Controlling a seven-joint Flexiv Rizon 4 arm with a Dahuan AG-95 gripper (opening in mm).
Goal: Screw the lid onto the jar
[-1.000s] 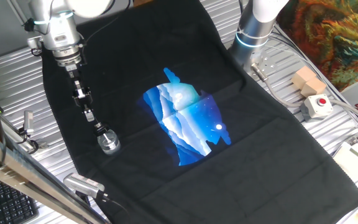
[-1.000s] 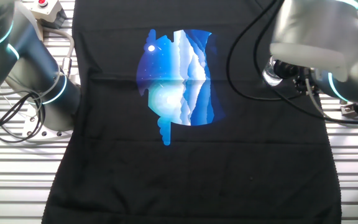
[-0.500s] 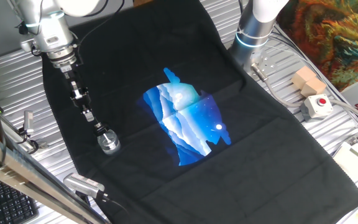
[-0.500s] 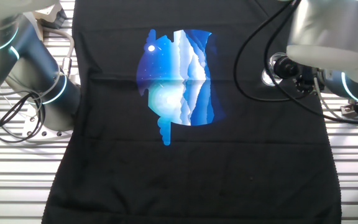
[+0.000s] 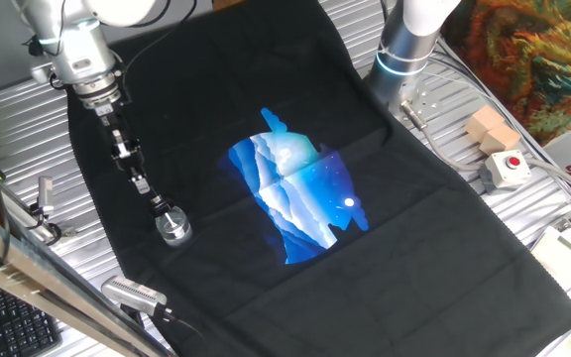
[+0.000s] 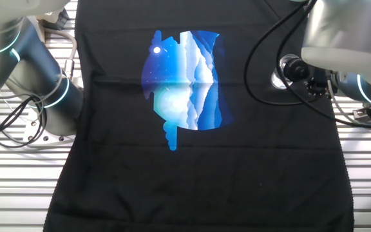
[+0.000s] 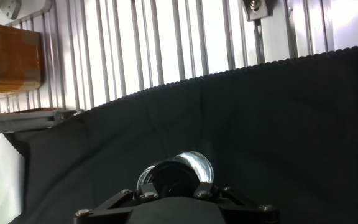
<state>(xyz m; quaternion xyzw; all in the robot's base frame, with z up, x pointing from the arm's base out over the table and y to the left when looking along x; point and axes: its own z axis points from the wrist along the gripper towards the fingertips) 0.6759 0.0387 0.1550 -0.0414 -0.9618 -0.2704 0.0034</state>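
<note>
One fixed view: jar (image 5: 174, 227) upright on black cloth (image 5: 414, 228) beside its blue print (image 5: 300, 193); gripper (image 5: 163, 207) touching the jar's top; red-buttoned box (image 5: 505, 168) well apart.

Other fixed view: jar (image 6: 278, 78) half hidden behind the wrist.

Hand view: lid (image 7: 174, 178) against the jar's rim, jaw spread not discernible. Unchanged since half a second ago.

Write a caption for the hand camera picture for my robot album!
The robot's claw reaches down to the little glass jar on the black cloth.
</note>
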